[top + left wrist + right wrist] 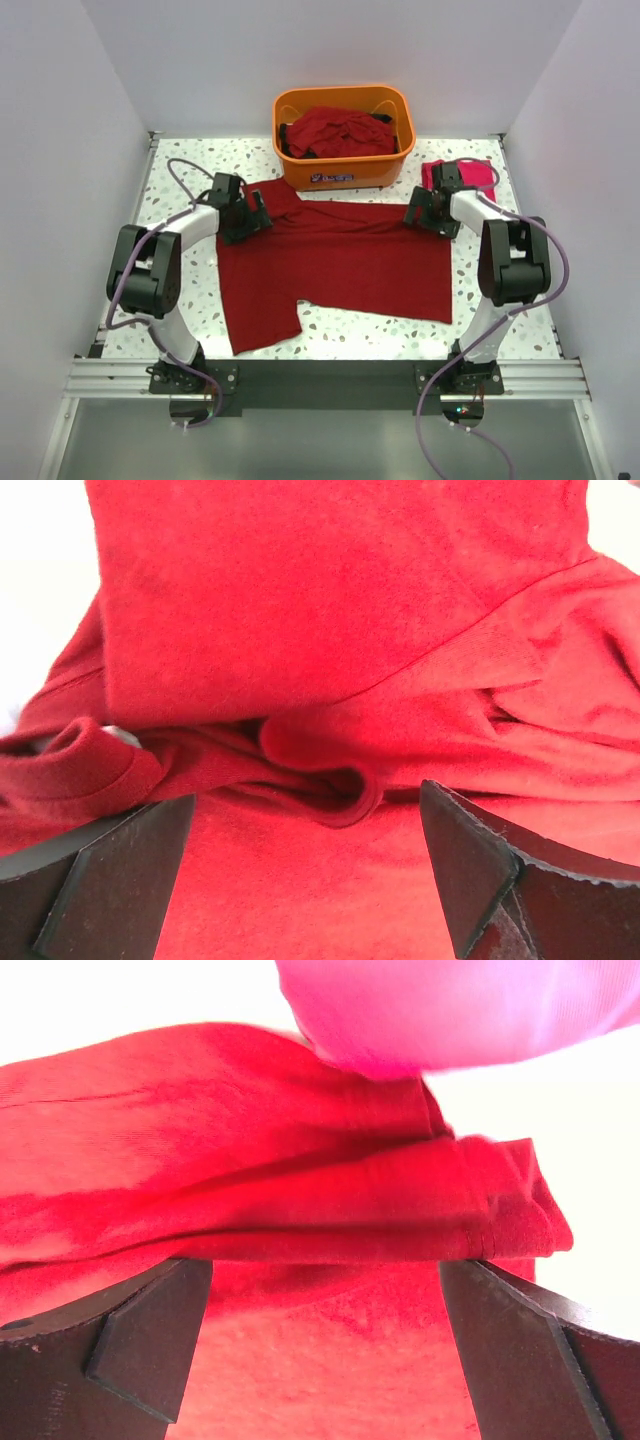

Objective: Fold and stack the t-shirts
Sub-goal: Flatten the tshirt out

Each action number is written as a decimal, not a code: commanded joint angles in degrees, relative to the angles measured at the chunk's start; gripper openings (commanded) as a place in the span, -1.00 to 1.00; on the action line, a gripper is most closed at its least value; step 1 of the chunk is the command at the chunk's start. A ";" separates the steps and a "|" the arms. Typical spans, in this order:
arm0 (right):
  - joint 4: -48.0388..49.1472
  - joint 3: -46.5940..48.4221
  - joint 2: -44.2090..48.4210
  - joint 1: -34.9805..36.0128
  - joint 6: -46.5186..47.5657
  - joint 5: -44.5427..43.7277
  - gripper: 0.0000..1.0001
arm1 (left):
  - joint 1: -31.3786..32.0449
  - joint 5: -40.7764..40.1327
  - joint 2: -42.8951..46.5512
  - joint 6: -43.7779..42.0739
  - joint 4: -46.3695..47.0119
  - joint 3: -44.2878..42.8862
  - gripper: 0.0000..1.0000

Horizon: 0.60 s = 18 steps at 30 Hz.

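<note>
A dark red t-shirt (335, 262) lies spread on the table. My left gripper (252, 215) is at its far left corner, jaws open, with a rumpled fold of the cloth (320, 770) between the fingers (110, 870). My right gripper (418, 212) is at its far right corner, jaws open, with the shirt's edge (330, 1230) just ahead of the fingers (150, 1340). A folded pinkish-red t-shirt (470, 174) lies at the back right; it also shows in the right wrist view (460, 1010). More dark red shirts (340, 132) fill the tub.
The orange plastic tub (345, 170) stands at the back middle, just beyond the spread shirt. White walls enclose the speckled table (180, 180) on three sides. A metal rail (330, 378) runs along the near edge.
</note>
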<state>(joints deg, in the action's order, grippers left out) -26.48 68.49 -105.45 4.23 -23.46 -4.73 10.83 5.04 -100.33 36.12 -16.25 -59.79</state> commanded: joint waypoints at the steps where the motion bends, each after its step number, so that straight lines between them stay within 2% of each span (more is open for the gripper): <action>1: 1.61 3.67 2.34 0.43 3.25 1.30 0.97 | -0.63 -3.53 -0.13 -2.89 -0.62 -3.40 1.00; 4: 0.47 2.36 6.82 0.43 3.69 1.22 0.97 | -0.63 -4.77 2.59 -3.68 -4.21 -5.42 1.00; 8: -2.16 -3.17 14.02 0.34 2.64 0.60 0.97 | -0.46 -3.62 8.65 -4.30 -9.75 -2.01 1.00; 12: -3.49 -13.17 22.20 1.74 0.88 0.87 0.97 | 1.29 -4.42 21.80 -1.50 -13.63 9.56 1.00; 14: -5.15 -16.27 25.45 5.69 -1.30 -2.72 0.97 | 4.62 -4.86 27.96 1.40 -13.55 13.80 1.00; 16: -5.42 -19.61 26.08 9.63 -2.19 -2.83 0.97 | 7.00 -4.95 30.10 3.94 -14.24 17.59 1.00; 18: -4.20 -22.24 26.08 10.36 -3.96 -0.46 0.97 | 7.80 -4.95 31.07 4.66 -13.55 19.52 1.00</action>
<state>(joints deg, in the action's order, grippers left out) -29.67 49.43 -79.46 12.58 -24.27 -5.96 17.15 0.67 -69.93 37.26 -28.77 -43.40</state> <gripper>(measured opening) 0.986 0.997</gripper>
